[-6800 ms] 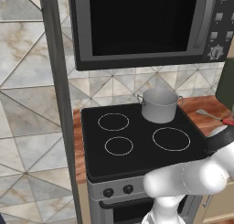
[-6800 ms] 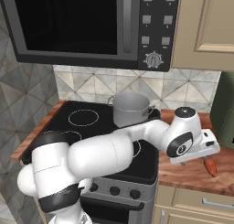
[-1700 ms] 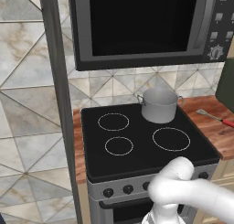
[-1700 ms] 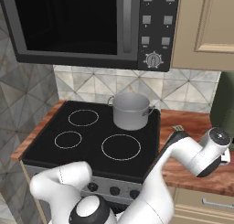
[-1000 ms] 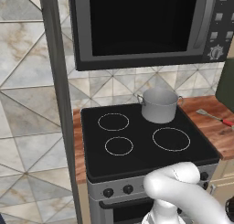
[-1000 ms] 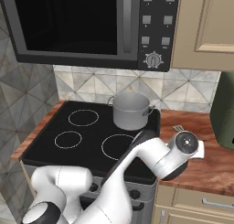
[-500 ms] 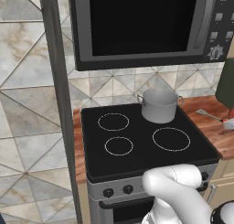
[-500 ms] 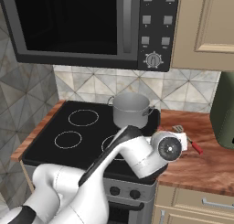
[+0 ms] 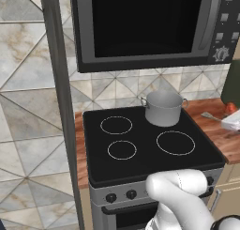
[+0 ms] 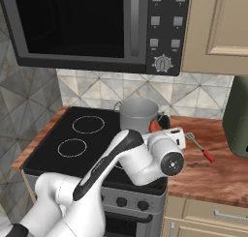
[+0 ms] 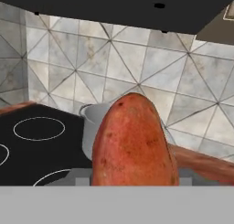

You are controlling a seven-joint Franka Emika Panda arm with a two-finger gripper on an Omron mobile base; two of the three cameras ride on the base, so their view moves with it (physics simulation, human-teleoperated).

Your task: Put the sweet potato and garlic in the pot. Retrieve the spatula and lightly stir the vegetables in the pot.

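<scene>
the pot (image 9: 162,108) sits at the back right of the black stovetop (image 9: 140,144), its inside hidden. the sweet potato (image 11: 133,143) looms in the hand view, clamped in the end effector (image 10: 160,129), just right of the pot. a red-handled spatula (image 10: 200,148) lies on the wooden counter (image 10: 208,168) further right, microwave (image 10: 97,28) overhead.

The arm (image 10: 121,158) is made of smooth, rounded, glossy white shells, thick as pipes and swelling at each bend. Near its tip one joint ends in a round dark grey cap (image 10: 172,164) with a small pale dot at its centre. A narrow dark seam runs lengthwise along the link below that cap. Another white segment (image 9: 180,196) bulges like an elbow, dark band beneath.
</scene>
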